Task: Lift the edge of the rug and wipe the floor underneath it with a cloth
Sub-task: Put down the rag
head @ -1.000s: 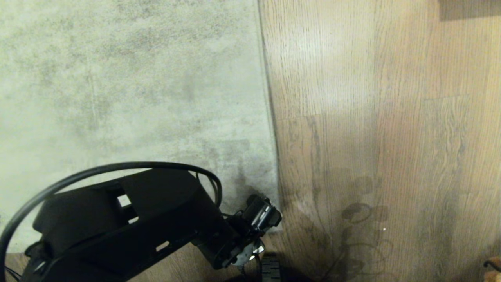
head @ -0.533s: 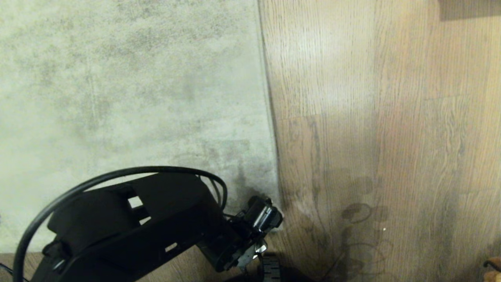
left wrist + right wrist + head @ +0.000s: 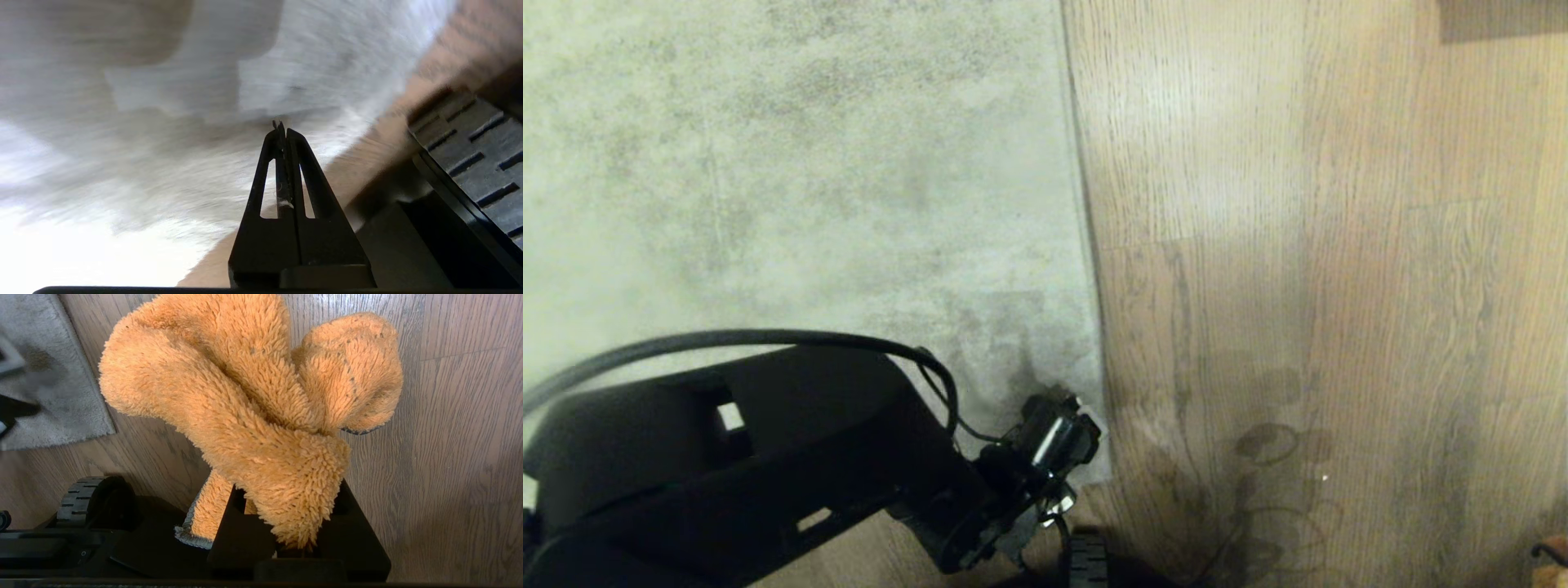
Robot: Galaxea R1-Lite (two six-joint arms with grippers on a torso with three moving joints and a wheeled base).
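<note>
Both sets of jaws are clenched. We see the left gripper (image 3: 282, 127) pressed tight together with nothing visible between its tips, pointed at the near corner of the rug edge (image 3: 1086, 359); in the wrist view its tips sit right at the pile, but blur keeps us from telling whether they touch it or have pinched any of it. The right gripper (image 3: 300, 543) grasps the cloth (image 3: 253, 408), a fluffy orange rag bunched above its fingers, hanging over bare floor (image 3: 1339, 286) off to the robot's right, well apart from the rug corner.

In the head view the rug lies flat, its border running straight down to the corner by the left wrist, with no fold or lift showing. The robot's wheel (image 3: 96, 498) sits just beside that corner.

We judge the shut left gripper to be moving away from the corner, back to the left over the rug; wiping is not yet started. Next move calls for the left jaws to part, slide under or around the border and close on it, then raise it enough to expose boards. Only then should the right arm bring the rag across. Risk: thin edge slips from the tips.
</note>
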